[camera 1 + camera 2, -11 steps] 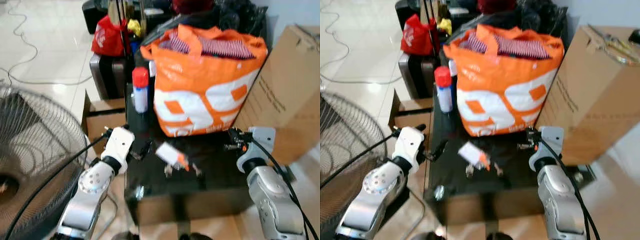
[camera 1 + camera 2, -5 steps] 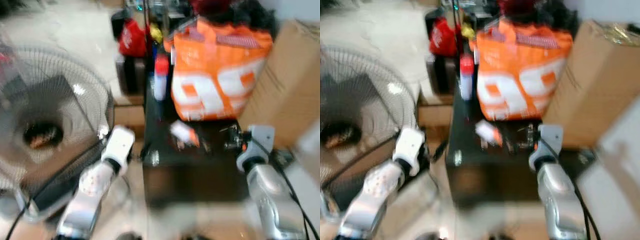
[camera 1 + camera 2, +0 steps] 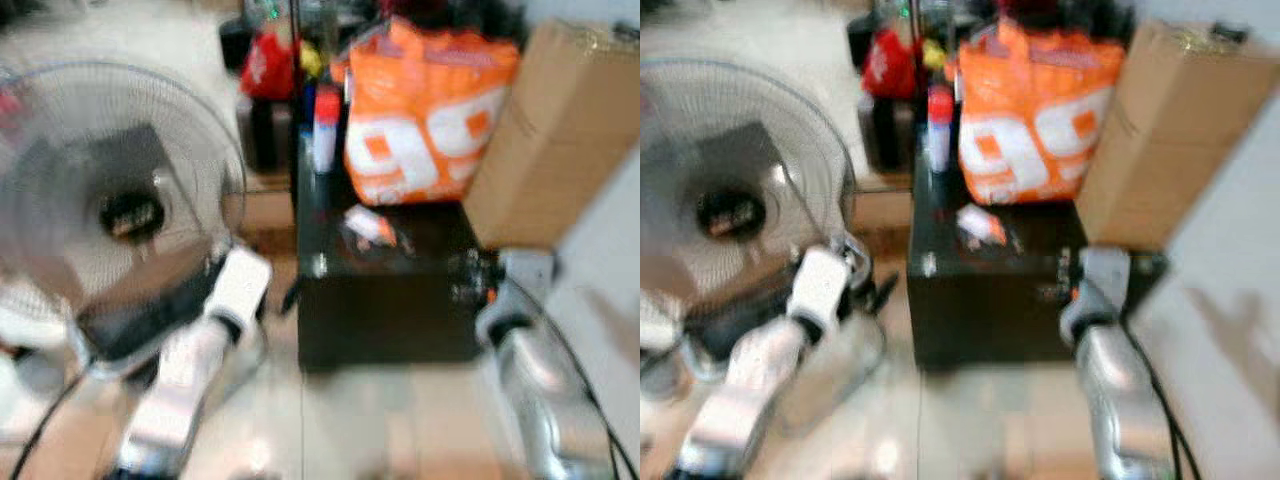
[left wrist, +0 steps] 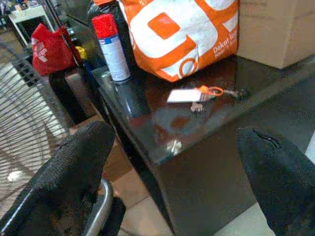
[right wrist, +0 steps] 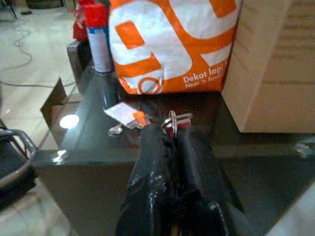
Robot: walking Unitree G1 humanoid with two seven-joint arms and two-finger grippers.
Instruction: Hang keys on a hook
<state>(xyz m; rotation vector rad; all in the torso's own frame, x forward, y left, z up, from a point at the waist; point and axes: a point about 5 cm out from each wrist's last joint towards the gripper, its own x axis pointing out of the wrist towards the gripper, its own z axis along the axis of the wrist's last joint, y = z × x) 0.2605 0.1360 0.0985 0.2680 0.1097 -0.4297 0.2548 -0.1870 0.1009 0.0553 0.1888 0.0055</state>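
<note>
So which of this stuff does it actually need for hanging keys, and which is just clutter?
For the job:
right gripper, shut on a key ring
tagged keys on the black table

Just lying about:
orange bag
spray can
cardboard box
fan
red bag

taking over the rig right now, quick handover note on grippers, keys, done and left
Right gripper: shut on a key ring, held over the near edge of the black table.
Left gripper: open, idle, off the table's front left corner.
A second bunch, the tagged keys, lies on the table before the orange bag, with a spray can further back.
Done: one key ring picked up.
Left: find a hook, none in sight, and hang the ring. Head views are blurred.
</note>
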